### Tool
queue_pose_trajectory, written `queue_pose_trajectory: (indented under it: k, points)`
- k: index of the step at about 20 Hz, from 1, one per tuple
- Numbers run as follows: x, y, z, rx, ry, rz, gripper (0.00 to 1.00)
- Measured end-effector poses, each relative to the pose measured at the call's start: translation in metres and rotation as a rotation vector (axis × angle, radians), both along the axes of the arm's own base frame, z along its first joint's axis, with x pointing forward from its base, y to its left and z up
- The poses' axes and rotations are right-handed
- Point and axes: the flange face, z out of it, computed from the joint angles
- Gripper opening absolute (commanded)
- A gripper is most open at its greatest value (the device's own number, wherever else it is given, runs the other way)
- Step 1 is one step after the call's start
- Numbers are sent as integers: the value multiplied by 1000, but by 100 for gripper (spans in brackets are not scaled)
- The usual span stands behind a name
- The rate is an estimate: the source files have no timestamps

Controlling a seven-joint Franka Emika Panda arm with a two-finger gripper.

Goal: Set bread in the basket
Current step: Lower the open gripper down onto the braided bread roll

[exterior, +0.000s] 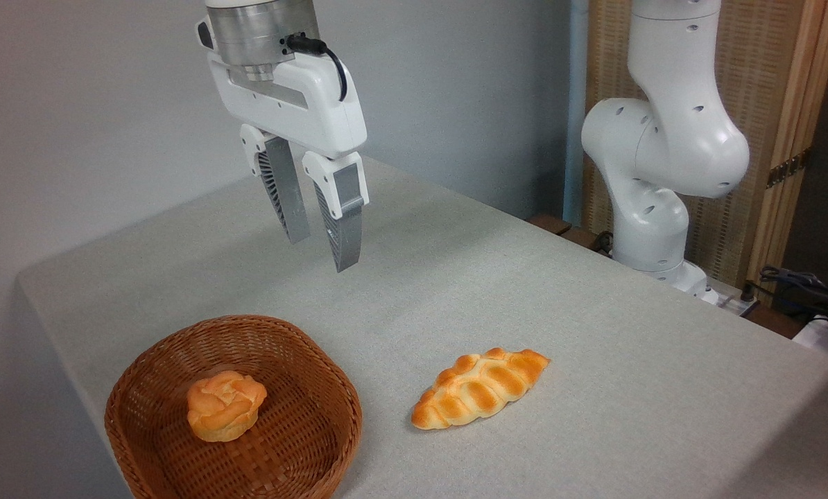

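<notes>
While the long braided golden-orange loaf [480, 388] is left lying on the grey desk [594, 312] just right of the round reddish-brown wicker basket [150, 388], the white gripper [320, 253] is held above, jaws released and empty, seemingly readied for descent.

Woven wicker basket [317, 443], glossy glazed bread [480, 388], matt speckled cloth table [594, 312], ribbed grey end effector [322, 253] fingers [345, 235].

One fixed camera looks down obliquely from near the table's [594, 333] front corner, close, facing the far wall.
</notes>
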Motion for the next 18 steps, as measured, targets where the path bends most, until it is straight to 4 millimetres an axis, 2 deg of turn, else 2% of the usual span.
queue_pose_trajectory:
  k: [9, 12, 15, 18]
  points:
    - [0, 3, -2, 0, 4, 5, 100]
    - [-5, 5, -8, 1, 18, 8, 100]
    - [-18, 10, -31, 0, 5, 16, 100]
    - [-40, 34, -65, 9, -25, 10, 100]
